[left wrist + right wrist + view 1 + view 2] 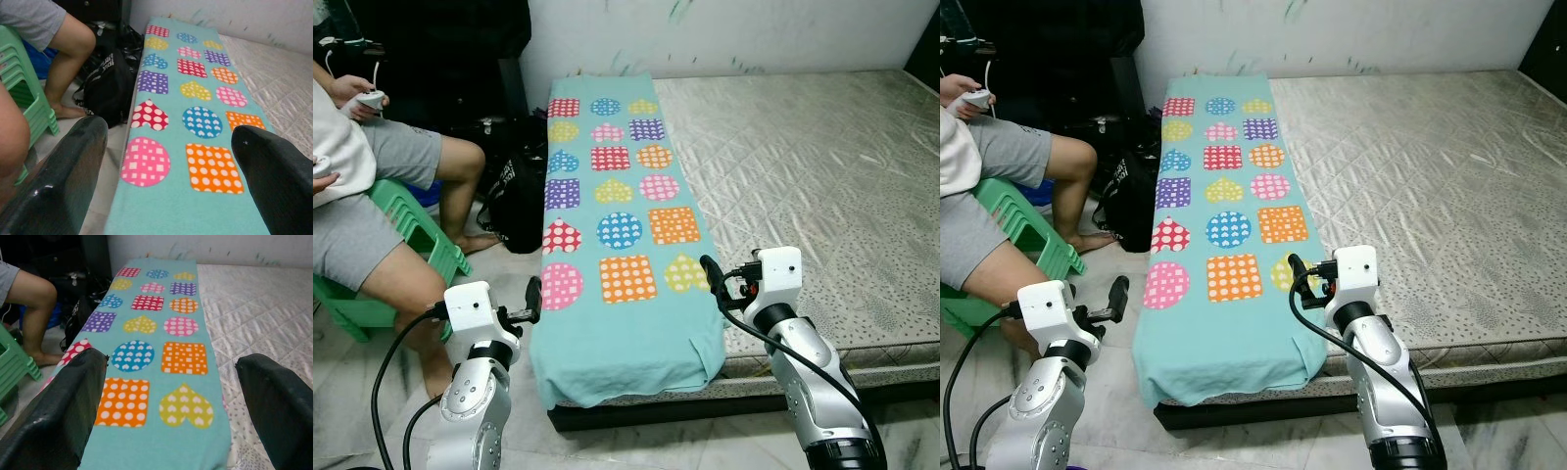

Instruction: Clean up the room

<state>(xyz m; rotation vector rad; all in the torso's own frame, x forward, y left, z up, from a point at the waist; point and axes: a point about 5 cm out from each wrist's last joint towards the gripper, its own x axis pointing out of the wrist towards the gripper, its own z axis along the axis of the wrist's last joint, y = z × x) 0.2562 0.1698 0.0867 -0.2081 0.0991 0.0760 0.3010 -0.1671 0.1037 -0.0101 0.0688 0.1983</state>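
A long teal blanket (619, 323) printed with coloured dotted shapes lies folded along the left edge of a bare quilted mattress (803, 166), its near end hanging over the front edge. My left gripper (533, 297) is held just left of the blanket's near corner, open, with nothing between its fingers (63, 171). My right gripper (710, 274) hovers over the blanket's near right edge, beside a yellow-green heart (186, 406). It is open and holds nothing.
A person (372, 196) sits on a green plastic stool (416, 230) at the left, holding white controllers (367, 98), bare legs close to my left arm. A black bag (514, 196) stands on the floor between the person and the mattress. A white wall backs the mattress.
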